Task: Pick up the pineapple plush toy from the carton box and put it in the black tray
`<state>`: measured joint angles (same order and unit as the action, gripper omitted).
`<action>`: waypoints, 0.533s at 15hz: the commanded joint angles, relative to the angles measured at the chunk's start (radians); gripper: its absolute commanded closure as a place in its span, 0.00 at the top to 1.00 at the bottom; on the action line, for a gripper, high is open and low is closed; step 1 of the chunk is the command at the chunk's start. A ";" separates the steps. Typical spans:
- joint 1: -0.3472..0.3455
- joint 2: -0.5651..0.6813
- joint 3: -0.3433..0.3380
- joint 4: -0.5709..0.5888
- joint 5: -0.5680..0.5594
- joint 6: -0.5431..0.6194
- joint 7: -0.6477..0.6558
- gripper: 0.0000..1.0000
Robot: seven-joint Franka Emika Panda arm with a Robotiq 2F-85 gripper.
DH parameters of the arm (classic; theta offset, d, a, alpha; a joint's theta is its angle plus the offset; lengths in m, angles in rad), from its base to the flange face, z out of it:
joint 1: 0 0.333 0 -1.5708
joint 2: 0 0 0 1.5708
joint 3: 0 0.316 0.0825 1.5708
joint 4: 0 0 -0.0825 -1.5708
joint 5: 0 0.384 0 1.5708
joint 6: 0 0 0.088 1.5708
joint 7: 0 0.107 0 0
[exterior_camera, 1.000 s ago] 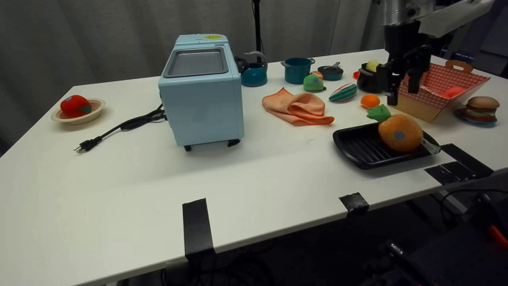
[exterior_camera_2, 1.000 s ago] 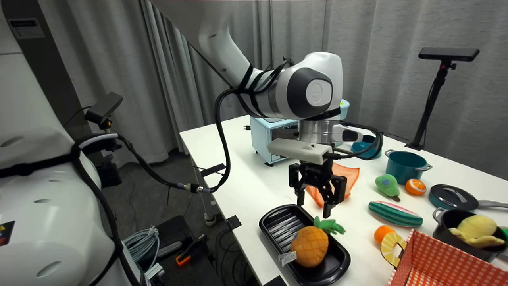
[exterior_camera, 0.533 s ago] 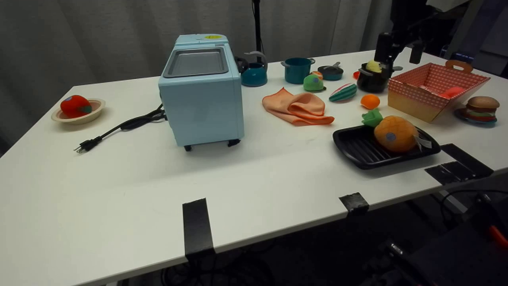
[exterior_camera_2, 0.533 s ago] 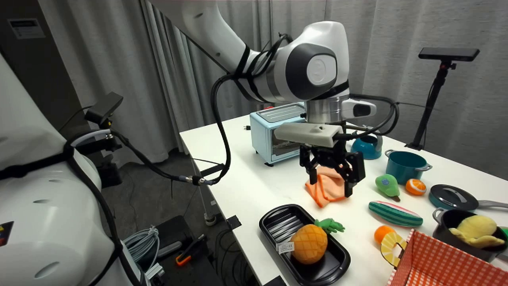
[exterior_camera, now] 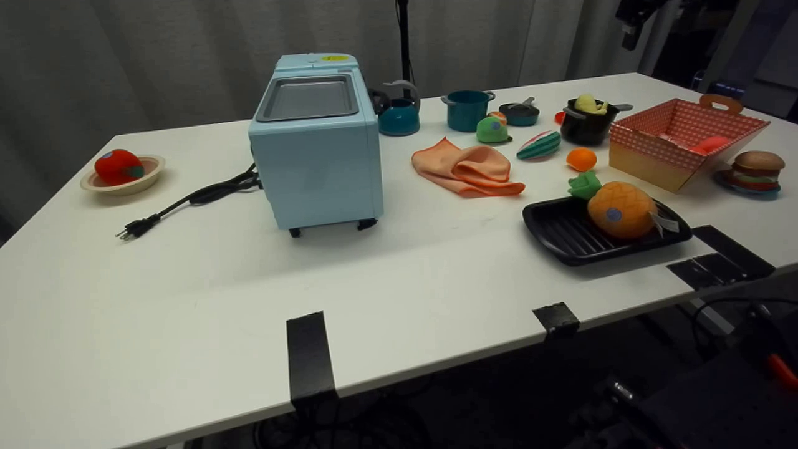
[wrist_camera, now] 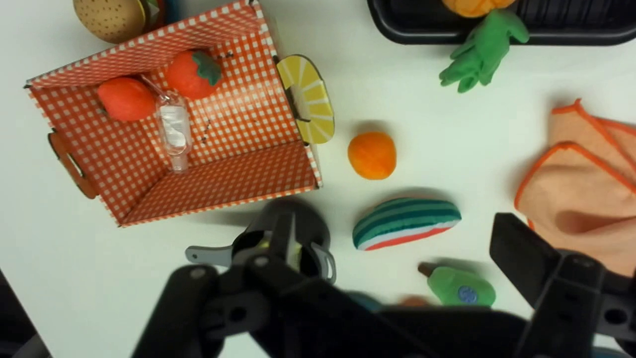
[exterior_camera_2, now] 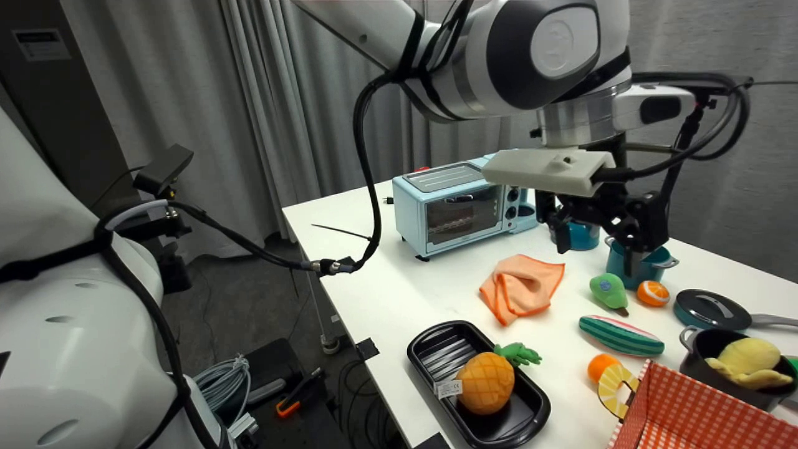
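The pineapple plush toy [exterior_camera: 623, 211] lies in the black tray [exterior_camera: 557, 227] in an exterior view, its green leaves over the rim. The toy [exterior_camera_2: 486, 383] and tray [exterior_camera_2: 444, 357] also show in an exterior view. In the wrist view the toy's green leaves [wrist_camera: 484, 49] and the tray's edge [wrist_camera: 412, 36] are at the top, partly cut off. The red-checked carton box [wrist_camera: 243, 181] holds two red toys and a clear piece. My gripper [exterior_camera_2: 596, 254] is open and empty, high above the table and away from the tray. In the wrist view its fingers stand wide apart.
An orange ball [wrist_camera: 372, 155], watermelon slice [wrist_camera: 407, 223], green toy [wrist_camera: 459, 287] and black pot [exterior_camera_2: 698, 368] lie near the box [exterior_camera_2: 704, 399]. An orange cloth [exterior_camera_2: 522, 287], teal pot [exterior_camera: 467, 112], toaster oven [exterior_camera: 318, 162] and burger toy [exterior_camera: 757, 169] are also on the table.
My open gripper has risen and moved away from the tray, over the toys behind it. The pineapple has settled slightly in the tray, its leaves tipping a little lower.
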<state>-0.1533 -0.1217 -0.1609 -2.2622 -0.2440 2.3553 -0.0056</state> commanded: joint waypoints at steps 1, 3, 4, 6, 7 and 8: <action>-0.028 -0.007 -0.025 0.043 0.055 0.033 0.015 1.00; -0.040 -0.001 -0.039 0.066 0.079 0.045 0.020 1.00; -0.045 -0.001 -0.045 0.074 0.090 0.049 0.022 1.00; -0.054 0.003 -0.057 0.091 0.113 0.049 0.021 1.00; -0.049 0.002 -0.046 0.077 0.086 0.029 0.012 1.00; -0.051 0.002 -0.048 0.080 0.087 0.029 0.011 1.00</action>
<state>-0.1993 -0.1199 -0.2136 -2.1855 -0.1588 2.3876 0.0082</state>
